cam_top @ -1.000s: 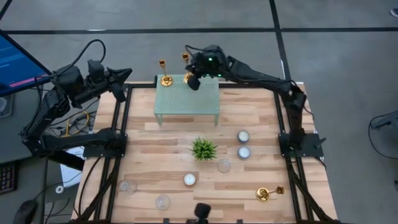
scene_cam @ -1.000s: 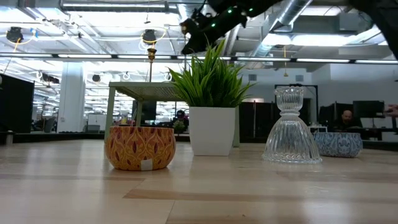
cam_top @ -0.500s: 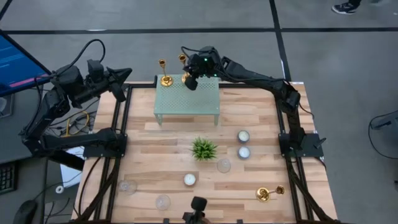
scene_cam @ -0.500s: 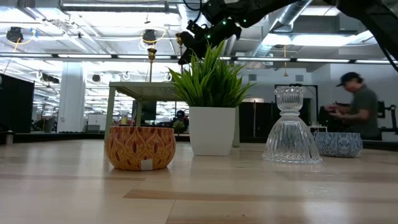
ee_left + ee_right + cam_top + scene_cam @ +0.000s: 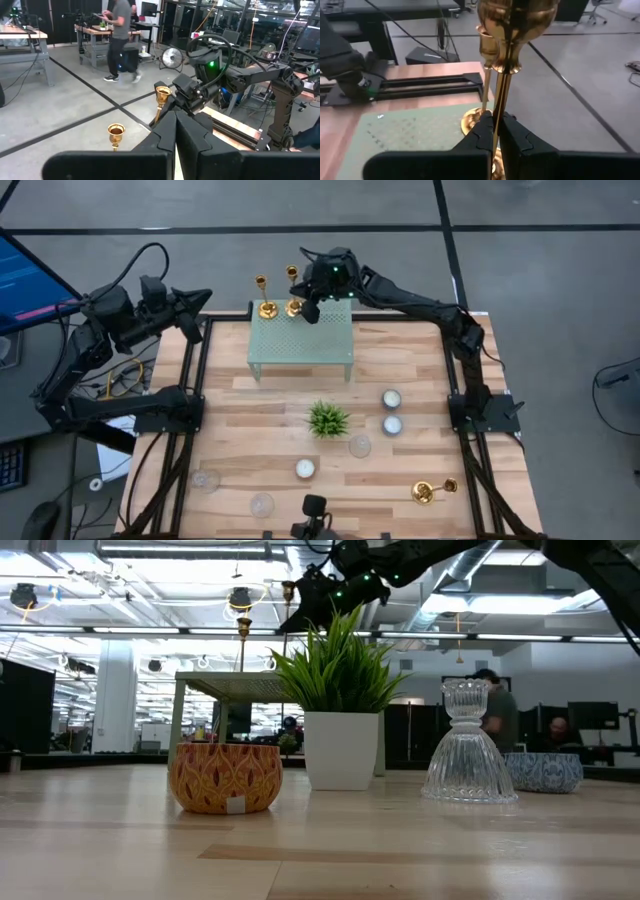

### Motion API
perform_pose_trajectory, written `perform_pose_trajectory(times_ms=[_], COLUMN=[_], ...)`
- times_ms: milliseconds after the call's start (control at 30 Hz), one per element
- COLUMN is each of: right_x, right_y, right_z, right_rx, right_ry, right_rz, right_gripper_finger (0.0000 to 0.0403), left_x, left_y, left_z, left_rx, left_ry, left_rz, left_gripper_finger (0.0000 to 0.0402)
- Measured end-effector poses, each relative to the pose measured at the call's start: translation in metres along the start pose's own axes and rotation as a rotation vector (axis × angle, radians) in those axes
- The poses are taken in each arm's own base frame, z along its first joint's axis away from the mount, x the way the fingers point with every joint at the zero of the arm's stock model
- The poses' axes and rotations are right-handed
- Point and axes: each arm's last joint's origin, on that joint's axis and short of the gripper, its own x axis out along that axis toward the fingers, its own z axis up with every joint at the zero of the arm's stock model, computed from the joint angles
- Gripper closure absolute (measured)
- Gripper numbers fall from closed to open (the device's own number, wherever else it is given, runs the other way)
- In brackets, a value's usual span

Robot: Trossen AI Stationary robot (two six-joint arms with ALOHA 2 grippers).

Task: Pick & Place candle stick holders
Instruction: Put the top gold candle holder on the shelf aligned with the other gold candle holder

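Note:
A pale green perforated stand (image 5: 300,335) sits at the table's far side. One gold candle stick holder (image 5: 265,307) stands on its base at the stand's far left corner. A second holder (image 5: 294,305) is upright just right of it, with my right gripper (image 5: 310,308) shut on it. The held holder's cup (image 5: 288,587) shows high in the low view. A third holder (image 5: 432,491) lies on its side near the table's front right. My left gripper (image 5: 205,297) is shut on nothing, raised beyond the table's left edge. My right gripper pinches the holder's thin stem (image 5: 498,100) between its two fingers (image 5: 482,135), below the cup (image 5: 517,15). The fingers come roughly level from the table's right, slanting a little down, and lie across the stem. The holder stands upright, its base (image 5: 294,308) at the stand's far edge; whether it rests there I cannot tell.
A small potted plant (image 5: 328,418) stands mid-table. White tealights (image 5: 390,398) (image 5: 392,424) (image 5: 305,469) and clear glass cups (image 5: 360,445) (image 5: 206,479) (image 5: 262,504) are scattered over the near half. A person (image 5: 120,35) walks in the room beyond.
My right gripper has shifted slightly toward the table's left and turned its wrist, staying shut on the holder. The holder has come more upright, and its base now shows beside the other standing holder.

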Motion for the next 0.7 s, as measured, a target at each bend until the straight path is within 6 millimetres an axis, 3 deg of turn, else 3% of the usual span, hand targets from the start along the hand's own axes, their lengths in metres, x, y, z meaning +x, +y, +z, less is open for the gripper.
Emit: perform_pose_trajectory(times_ms=[167, 433, 700], right_x=[-0.004, -0.02, -0.023], right_y=[-0.004, -0.011, -0.015], right_z=[-0.007, -0.017, -0.021], right_rx=[-0.026, -0.034, 0.009], right_ry=[0.003, -0.173, -0.122], right_rz=[-0.003, -0.015, -0.006], right_gripper_finger=[0.0403, 0.0403, 0.0403], left_x=[0.0, 0.0, 0.0], left_y=[0.0, 0.0, 0.0], left_z=[0.0, 0.0, 0.0], left_rx=[0.0, 0.025, 0.033], left_ry=[0.0, -0.002, -0.003], left_rz=[-0.001, -0.001, 0.0], left_gripper_finger=[0.0395, 0.0395, 0.0395])
